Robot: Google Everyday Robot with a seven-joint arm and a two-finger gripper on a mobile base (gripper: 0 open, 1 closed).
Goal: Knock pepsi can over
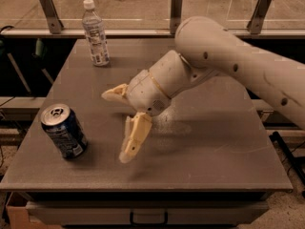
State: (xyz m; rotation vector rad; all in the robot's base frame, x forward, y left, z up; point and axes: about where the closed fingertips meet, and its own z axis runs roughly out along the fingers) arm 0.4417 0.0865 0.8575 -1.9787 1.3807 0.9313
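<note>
The pepsi can (64, 130) is dark blue with a silver top and stands upright near the table's front left corner. My gripper (116, 125) hangs over the table's middle-left, a short way right of the can and apart from it. It is open and empty: one finger (114, 94) points left toward the far side, the other finger (134, 137) points down toward the front.
A clear plastic water bottle (96, 33) with a white cap stands at the table's back left. The grey table (214, 142) ends in edges at front and sides. A railing with metal posts (176, 8) runs behind it. My arm (238, 66) crosses from the right.
</note>
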